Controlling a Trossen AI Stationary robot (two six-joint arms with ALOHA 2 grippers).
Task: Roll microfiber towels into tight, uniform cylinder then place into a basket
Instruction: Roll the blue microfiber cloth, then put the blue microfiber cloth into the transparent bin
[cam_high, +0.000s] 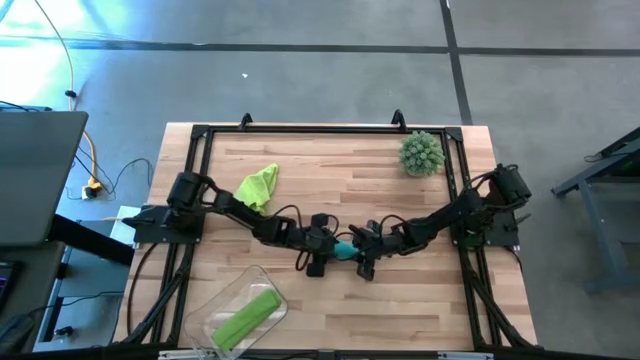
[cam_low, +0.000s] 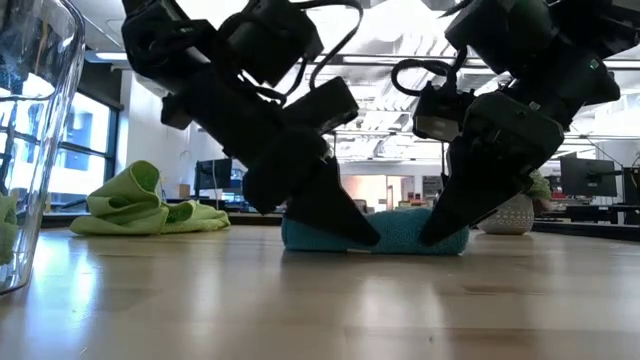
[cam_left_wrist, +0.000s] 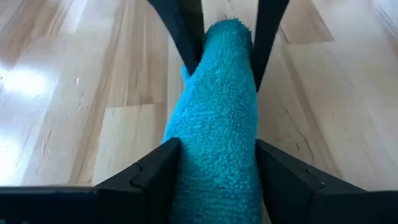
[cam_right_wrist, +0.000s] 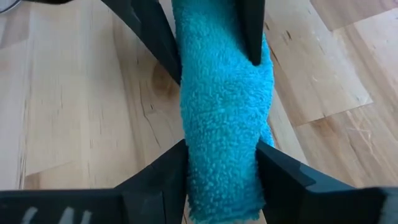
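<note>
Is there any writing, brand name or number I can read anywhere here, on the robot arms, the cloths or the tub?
None: no readable text shows in any view.
The teal towel, green towels and clear basket are plain.
Distant room screens in the low view are too blurred to read.

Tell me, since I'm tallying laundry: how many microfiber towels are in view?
3: a rolled teal towel held between the left gripper and right gripper; a rolled lime-green towel in the clear plastic basket; a crumpled lime-green towel behind the left arm.
</note>
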